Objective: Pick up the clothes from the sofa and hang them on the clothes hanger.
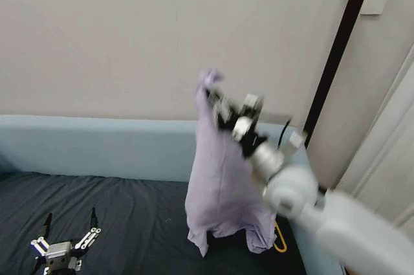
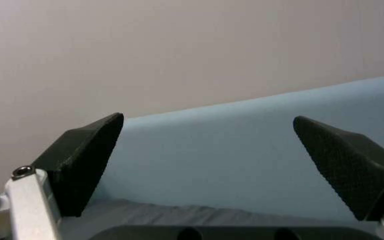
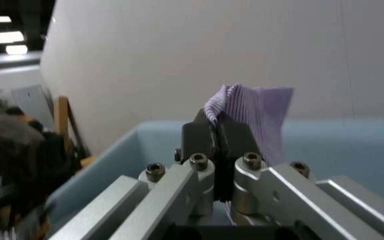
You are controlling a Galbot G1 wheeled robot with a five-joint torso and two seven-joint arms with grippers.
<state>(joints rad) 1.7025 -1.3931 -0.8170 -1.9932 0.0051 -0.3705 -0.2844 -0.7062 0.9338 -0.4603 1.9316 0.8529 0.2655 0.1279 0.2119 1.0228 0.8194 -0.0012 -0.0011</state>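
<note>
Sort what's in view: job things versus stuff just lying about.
Job: lilac striped cloth garment; right gripper, shut on its top; open left gripper, low over seat; light-blue sofa with dark seat; yellow clothes hanger on the seat, partly hidden by the garment.
Lying about: black upright post, purpose unclear.

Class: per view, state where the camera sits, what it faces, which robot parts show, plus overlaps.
Head view: robot's head, facing the pale blue sofa; open left gripper over its dark seat, right gripper holding a lilac striped shirt.
Left wrist view: left wrist, facing sofa backrest and wall; own open fingers.
Right wrist view: right wrist, facing wall; own fingers shut on shirt.
Shared: head and right wrist views show the shirt.
</note>
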